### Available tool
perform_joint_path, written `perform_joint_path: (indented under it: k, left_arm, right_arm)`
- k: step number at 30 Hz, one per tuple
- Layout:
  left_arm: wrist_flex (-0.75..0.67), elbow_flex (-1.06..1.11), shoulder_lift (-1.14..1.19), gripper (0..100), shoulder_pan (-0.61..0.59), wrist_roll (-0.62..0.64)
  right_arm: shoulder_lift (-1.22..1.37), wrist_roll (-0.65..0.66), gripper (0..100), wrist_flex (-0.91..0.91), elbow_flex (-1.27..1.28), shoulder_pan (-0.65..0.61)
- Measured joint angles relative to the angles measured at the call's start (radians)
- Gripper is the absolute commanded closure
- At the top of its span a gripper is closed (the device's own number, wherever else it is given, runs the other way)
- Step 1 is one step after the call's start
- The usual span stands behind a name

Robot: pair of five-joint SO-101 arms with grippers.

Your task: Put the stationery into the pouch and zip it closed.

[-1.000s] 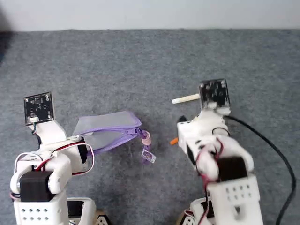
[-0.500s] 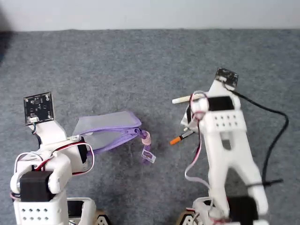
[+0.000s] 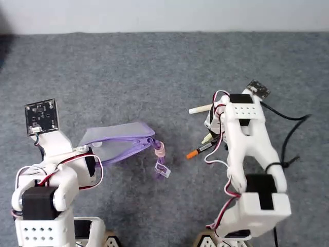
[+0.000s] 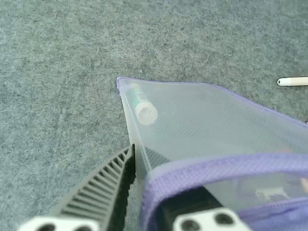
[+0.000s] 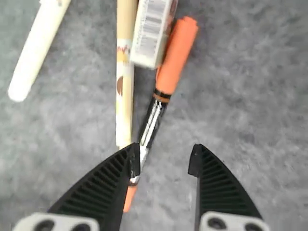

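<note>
A translucent pouch (image 3: 118,140) with a purple zipper lies at the left, and its pull tag (image 3: 163,171) trails to the right. My left gripper (image 4: 139,192) is shut on the pouch's (image 4: 207,125) edge near the zipper. A green-and-white item (image 4: 141,107) shows inside it. My right gripper (image 5: 163,161) is open just above an orange-capped black pen (image 5: 166,91), one fingertip touching its barrel. Beside that pen lie a cream pen (image 5: 126,72), a barcoded white block (image 5: 151,31) and a white pen (image 5: 38,48). The orange pen (image 3: 198,151) pokes out from under the right arm.
Grey carpet covers the table (image 3: 154,67). The white pen (image 3: 200,108) lies just beyond the right arm (image 3: 244,134). Open carpet stretches between the pouch's mouth and the stationery and across the far half.
The right arm has unfolded from near its base and stretched forward and down over the stationery. The left arm and the pouch have barely moved.
</note>
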Motion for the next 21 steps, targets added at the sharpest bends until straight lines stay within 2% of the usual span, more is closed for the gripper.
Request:
perform_joint_path:
  k: [17, 19, 21]
  left_arm:
    - [0.0, 0.0, 0.0, 99, 0.0, -0.025]
    - [0.0, 0.0, 0.0, 99, 0.0, -0.025]
    - [0.0, 0.0, 0.0, 99, 0.0, -0.025]
  right_arm:
    - [0.215, -0.005, 81.9, -0.127, -0.13, 0.029]
    - [0.236, -0.005, 84.3, -0.126, -0.153, 0.029]
    - [0.261, -0.005, 92.8, -0.118, -0.176, 0.029]
